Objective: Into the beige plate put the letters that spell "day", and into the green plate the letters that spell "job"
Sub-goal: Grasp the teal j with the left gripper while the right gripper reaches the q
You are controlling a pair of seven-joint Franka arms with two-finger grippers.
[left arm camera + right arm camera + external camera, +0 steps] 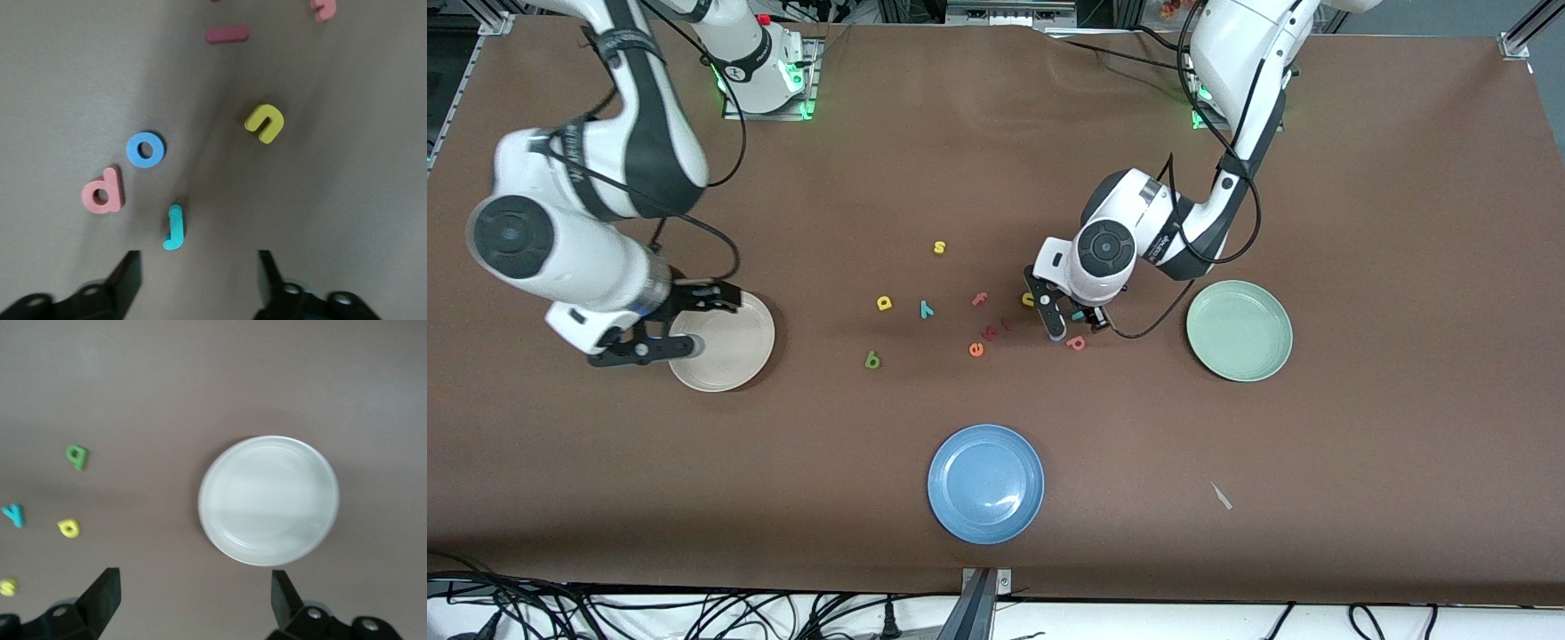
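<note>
My left gripper (pixel 1076 324) hangs low and open over the letters near the green plate (pixel 1239 331). In the left wrist view its fingers (pixel 127 277) stand apart with nothing between them. The teal "j" (pixel 174 227) lies just ahead of the tips, with the blue "o" (pixel 145 149) and salmon "d" (pixel 103 191) beside it. My right gripper (pixel 713 324) is open over the beige plate (pixel 738 356), which holds nothing (pixel 269 500). The green "b" (pixel 872 360), yellow "a" (pixel 884 303) and teal "y" (pixel 927 308) lie mid-table.
A blue plate (pixel 985 483) sits nearer the front camera. Loose letters lie between the two arms: a yellow "s" (pixel 939 247), a yellow "u" (pixel 264 123), a red "f" (pixel 979 300) and an orange "e" (pixel 976 349). A small scrap (pixel 1221 496) lies toward the left arm's end.
</note>
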